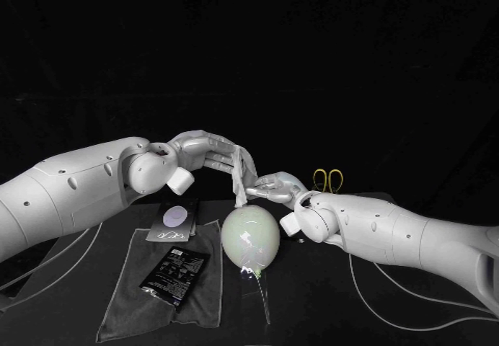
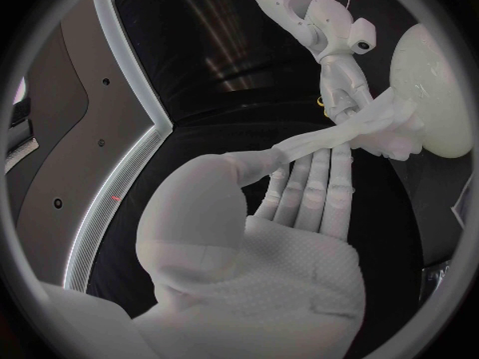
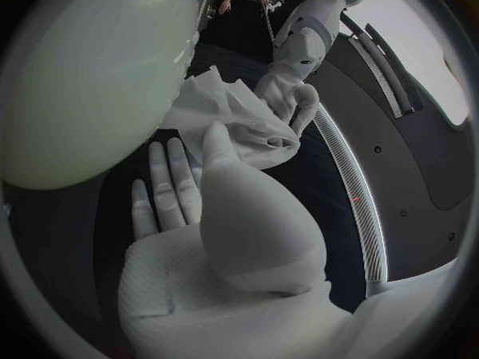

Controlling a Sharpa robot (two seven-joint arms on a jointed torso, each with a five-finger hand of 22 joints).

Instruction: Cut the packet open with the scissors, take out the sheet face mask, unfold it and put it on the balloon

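Black packet lies on a grey cloth, below the left hand and well apart from it. The left hand pinches the upper end of the sheet face mask. The mask runs as a crumpled strip down past the right hand, which is not yet gripping it. The balloon lies just beneath the right hand; contact with the mask cannot be confirmed. The scissors lie just beyond the right hand.

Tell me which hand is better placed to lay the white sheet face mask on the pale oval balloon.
Probably the right hand: it is open beside the mask just above the balloon; the left hand holds higher.
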